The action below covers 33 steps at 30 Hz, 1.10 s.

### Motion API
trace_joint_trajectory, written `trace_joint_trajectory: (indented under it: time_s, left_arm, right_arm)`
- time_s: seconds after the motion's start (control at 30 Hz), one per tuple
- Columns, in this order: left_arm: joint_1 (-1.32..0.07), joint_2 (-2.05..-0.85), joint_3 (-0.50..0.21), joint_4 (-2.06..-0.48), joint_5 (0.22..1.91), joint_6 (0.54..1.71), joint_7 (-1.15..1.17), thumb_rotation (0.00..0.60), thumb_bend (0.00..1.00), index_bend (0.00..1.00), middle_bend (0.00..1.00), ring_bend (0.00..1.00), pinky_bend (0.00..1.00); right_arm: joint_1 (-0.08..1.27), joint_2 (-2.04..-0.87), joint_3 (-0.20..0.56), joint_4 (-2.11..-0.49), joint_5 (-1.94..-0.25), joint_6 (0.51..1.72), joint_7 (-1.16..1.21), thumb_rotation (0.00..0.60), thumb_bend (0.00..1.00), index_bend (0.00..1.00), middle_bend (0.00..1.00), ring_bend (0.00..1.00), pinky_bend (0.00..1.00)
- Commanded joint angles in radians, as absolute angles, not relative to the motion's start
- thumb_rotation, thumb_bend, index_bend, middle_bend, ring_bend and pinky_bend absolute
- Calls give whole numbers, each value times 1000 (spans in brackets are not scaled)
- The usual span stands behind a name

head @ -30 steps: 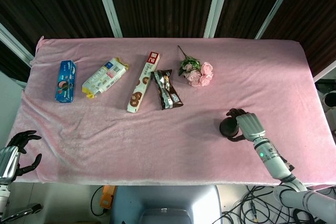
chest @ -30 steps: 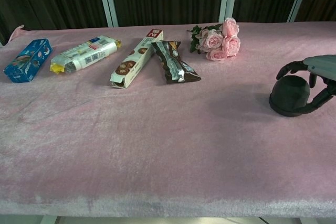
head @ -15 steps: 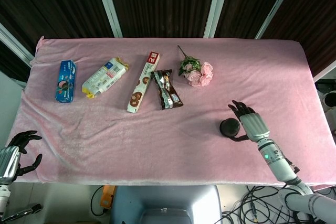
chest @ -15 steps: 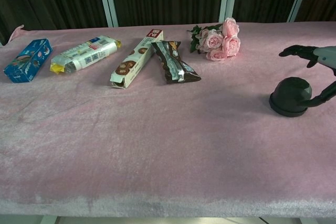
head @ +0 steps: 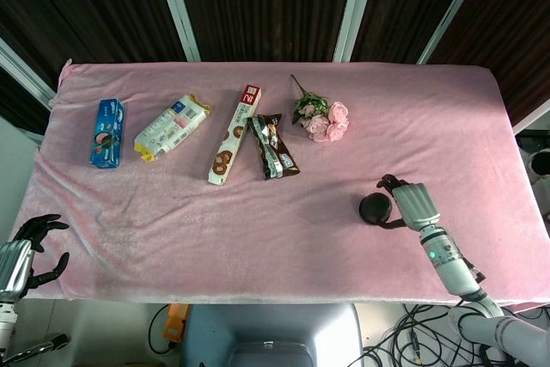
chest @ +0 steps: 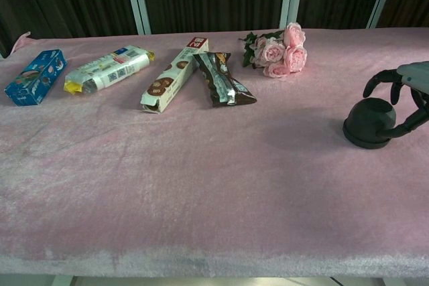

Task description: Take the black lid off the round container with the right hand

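Observation:
The round container is dark with a domed black lid, and it stands near the table's front right. My right hand is just to its right. In the chest view the right hand arches its fingers over the lid with a small gap showing. Its thumb reaches the container's right side low down. The lid sits on the container. My left hand hangs off the table's front left corner, fingers apart, holding nothing.
Across the back of the pink cloth lie a blue snack box, a white biscuit pack, a long cookie box, a dark wrapper and a pink rose bunch. The table's front edge runs close below.
The right hand first cupped the lid, then spread wide and drew back. Its fingers have now curled down over the lid again. The container has barely moved.

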<state>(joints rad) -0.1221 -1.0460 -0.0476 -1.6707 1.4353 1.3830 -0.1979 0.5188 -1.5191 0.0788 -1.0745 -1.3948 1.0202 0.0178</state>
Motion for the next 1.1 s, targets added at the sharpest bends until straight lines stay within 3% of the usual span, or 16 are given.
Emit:
trace_joint_trajectory:
  time_s: [0.03,0.2,0.4,0.6,0.93,1.03,1.1]
  left_arm:
    - [-122,-1045,-48,-1671,1434,1384,-199,600,366,337,210,155,501]
    - [-122,-1046,-48,-1671,1436,1384,-199,600,365,337,210,155,502]
    - [-122,-1046,-48,-1672,1434,1382,-196,600,366,338,210,155,502]
    - [-122,-1045,-47,-1674,1434,1382,-195,600,366,338,210,155,502]
    - [-123,-1047,-48,-1677,1432,1380,-190,600,366,338,210,155,502]
    - [-125,-1047,-48,-1675,1431,1376,-188,600,365,337,210,155,502]
    - [-126,-1048,-48,-1675,1429,1373,-185,600,366,338,210,155,502]
  right_arm:
    - [515,-1531,86,-1061,-1392,1037,9,600,144,566,437,578,781]
    - [506,-1538,95,-1052,-1380,1049,2,600,148,702,531,664,841]
    - [486,-1509,110,-1091,-1399,1113,60,600,149,715,540,669,845]
    - [430,-1405,108,-1219,-1429,1220,95,600,149,715,540,669,845]
    - [361,-1339,43,-1202,-1354,1135,-16,600,149,686,540,654,837]
    - [364,-1354,39,-1159,-1337,1086,10,600,149,638,538,600,782]
    - [369,-1360,34,-1138,-1344,1062,44,600,149,558,499,509,716]
